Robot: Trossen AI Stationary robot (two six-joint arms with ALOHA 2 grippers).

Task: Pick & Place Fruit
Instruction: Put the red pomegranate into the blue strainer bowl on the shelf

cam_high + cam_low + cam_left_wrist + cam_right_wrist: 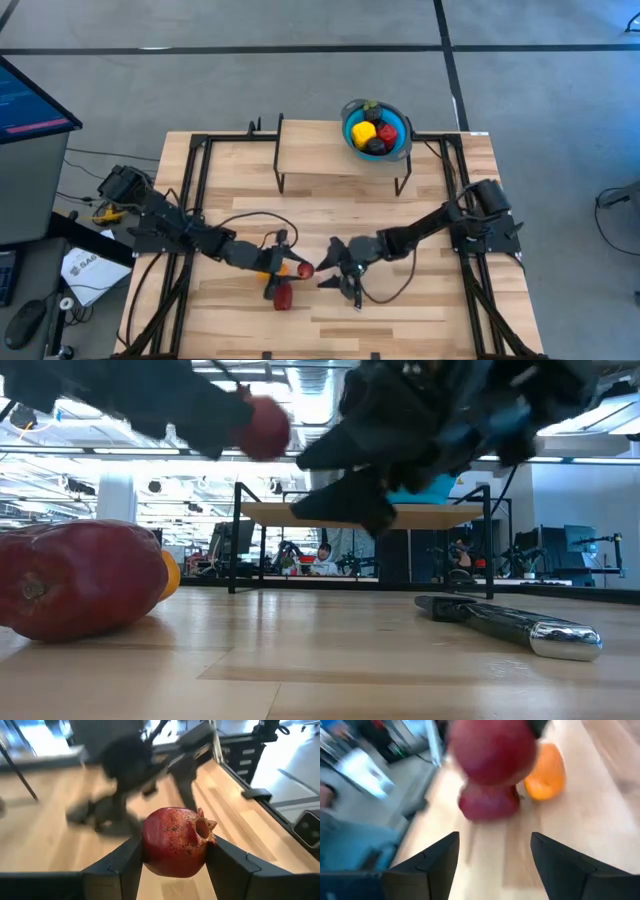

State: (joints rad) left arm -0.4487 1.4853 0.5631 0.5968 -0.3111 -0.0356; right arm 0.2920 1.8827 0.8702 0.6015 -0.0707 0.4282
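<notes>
My left gripper (292, 268) is shut on a red pomegranate (175, 840), held above the table's middle; the fruit also shows in the low view (265, 428). My right gripper (332, 268) is open and empty, just right of that fruit and facing it (492, 750). A larger red fruit (282, 296) and an orange one (265, 270) rest on the wood below the left gripper. The blue bowl (400, 145) at the far edge holds yellow, red and dark pieces. My left gripper pinches the pomegranate by its two opposite sides (147, 847) between its two fingers. The fruit's crown (205, 827) points to one side. The fingers come from the table's left, about level. The fruit is lifted clear of the table.
A black-handled knife (510, 625) lies on the wood under the right gripper, and shows in the low view. A low wooden shelf on black legs (340, 160) stands at the back under the bowl. Black frame rails (190, 200) run along both sides.
</notes>
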